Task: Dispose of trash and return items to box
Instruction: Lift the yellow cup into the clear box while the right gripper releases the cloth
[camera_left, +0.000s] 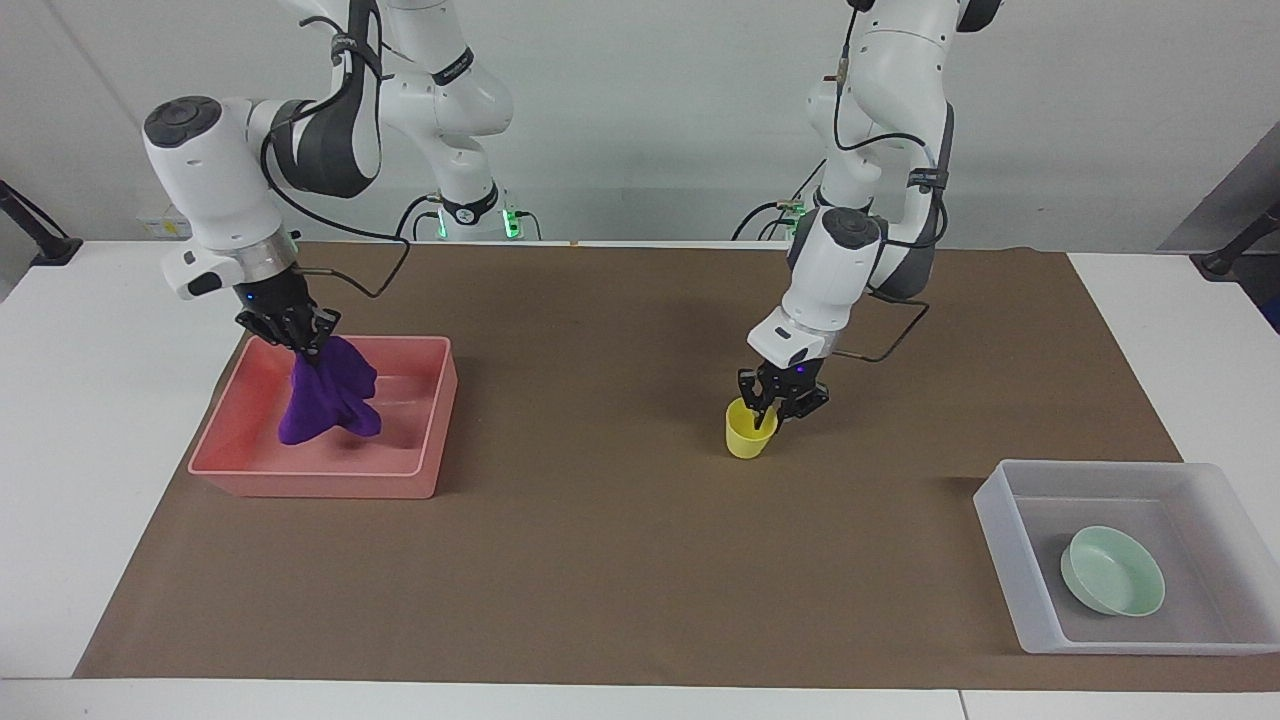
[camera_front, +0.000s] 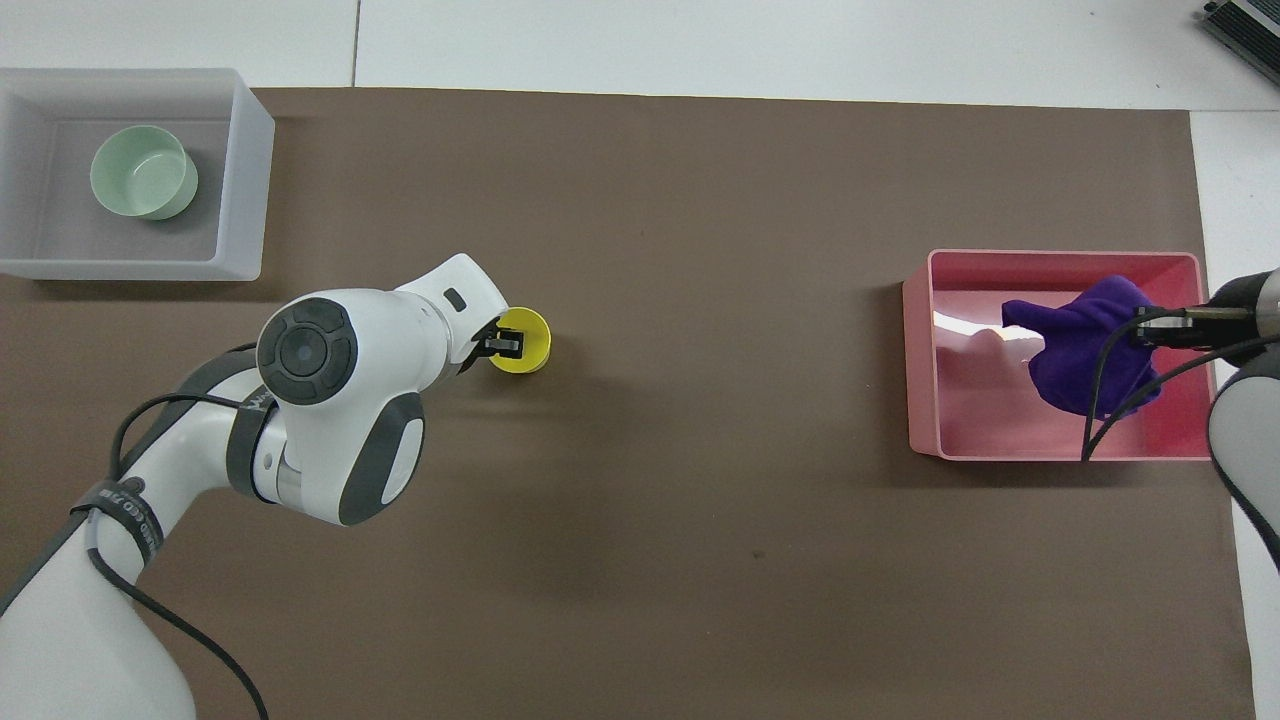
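The yellow cup (camera_left: 745, 435) stands upright on the brown mat near the table's middle. My left gripper (camera_left: 772, 415) is down at the cup's rim, one finger inside and one outside, still closing on the wall. In the overhead view its fingers (camera_front: 505, 346) are at the cup (camera_front: 532, 342) on the side toward the left arm's end. The purple cloth (camera_left: 328, 400) hangs from my right gripper (camera_left: 305, 345), which is shut on its top. The cloth's lower end dips into the pink bin (camera_left: 320, 482). The mint-green bowl (camera_left: 1113, 570) lies in the translucent box (camera_left: 1000, 540).
The pink bin (camera_front: 920, 350) sits at the right arm's end of the mat. The box (camera_front: 238, 180) with the bowl (camera_front: 143, 172) stands at the left arm's end, farther from the robots than the cup. The brown mat (camera_left: 600, 560) covers most of the white table.
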